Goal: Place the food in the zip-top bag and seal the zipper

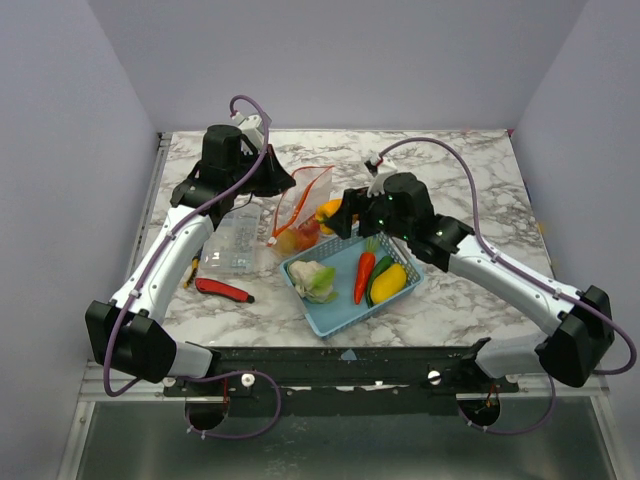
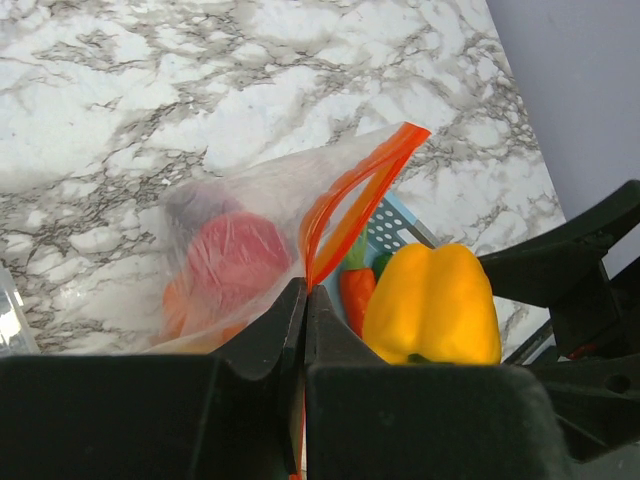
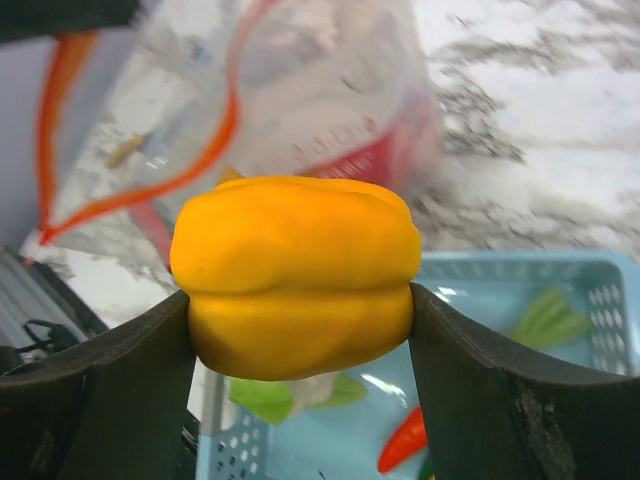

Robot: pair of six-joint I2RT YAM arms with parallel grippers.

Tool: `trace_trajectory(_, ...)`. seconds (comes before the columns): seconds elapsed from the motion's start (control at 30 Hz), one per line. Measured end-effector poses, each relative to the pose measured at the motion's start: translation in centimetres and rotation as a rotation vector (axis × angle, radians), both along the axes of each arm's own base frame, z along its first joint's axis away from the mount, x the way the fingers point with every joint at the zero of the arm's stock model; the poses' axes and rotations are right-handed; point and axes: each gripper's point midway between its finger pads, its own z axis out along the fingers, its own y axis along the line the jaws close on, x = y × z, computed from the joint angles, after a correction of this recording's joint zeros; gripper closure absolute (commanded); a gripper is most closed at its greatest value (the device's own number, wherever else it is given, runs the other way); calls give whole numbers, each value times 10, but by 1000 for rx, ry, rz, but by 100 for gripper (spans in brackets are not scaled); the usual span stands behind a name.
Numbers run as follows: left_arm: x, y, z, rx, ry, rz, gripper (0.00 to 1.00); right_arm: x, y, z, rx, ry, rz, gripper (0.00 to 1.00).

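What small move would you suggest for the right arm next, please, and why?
Probably ease the right gripper toward the mouth of the zip-top bag and push the yellow pepper in. Its fingers clamp the pepper just outside the opening, while the left gripper pinches the zipper, holding the mouth open; red food already lies inside.

The mouth of the zip-top bag (image 2: pixel 240 225) stands open inside its zipper (image 2: pixel 350 195), but the yellow pepper (image 3: pixel 295 275) pinched in the right claw (image 3: pixel 298 300) sits just beside it and crowds that gap. The left claw (image 2: pixel 305 300) clamps the bag's rim and bars the left side, where the clear box (image 1: pixel 230 245) and red-handled tool (image 1: pixel 225 290) lie on the counter (image 1: pixel 470 200). The blue basket (image 1: pixel 338 312) fills the near middle, and bare marble shows behind the bag and to the right.
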Motion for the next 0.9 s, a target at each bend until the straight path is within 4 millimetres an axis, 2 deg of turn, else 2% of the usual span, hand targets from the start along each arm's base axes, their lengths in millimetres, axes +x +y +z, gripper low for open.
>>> trace_trajectory(0.07,1,2,-2,9,3,14,100,-6,-17,-16,-49,27,-48,98)
trace_trajectory(0.17,1,4,-4,15,11,21,100,-15,-38,-48,-128,82,-96,91)
trace_trajectory(0.3,1,3,-5,15,14,20,100,-33,-53,-103,-233,200,-93,73)
trace_trajectory(0.37,1,3,-6,17,18,20,100,-39,-51,-124,-261,255,-69,58)
trace_trajectory(0.4,2,3,-7,17,21,20,100,-40,-49,-132,-268,278,-62,47)
trace_trajectory(0.5,2,3,-10,20,29,19,100,-40,-44,-152,-294,337,-57,26)
trace_trajectory(0.57,3,3,-12,22,33,19,100,-37,-39,-158,-295,365,-61,18)
trace_trajectory(0.73,3,3,-13,25,34,16,100,-32,-32,-157,-280,395,-82,8)
trace_trajectory(0.8,3,2,-13,26,33,14,100,-31,-30,-149,-261,399,-94,3)
trace_trajectory(0.9,3,2,-12,24,33,10,100,-25,-23,-125,-208,370,-104,2)
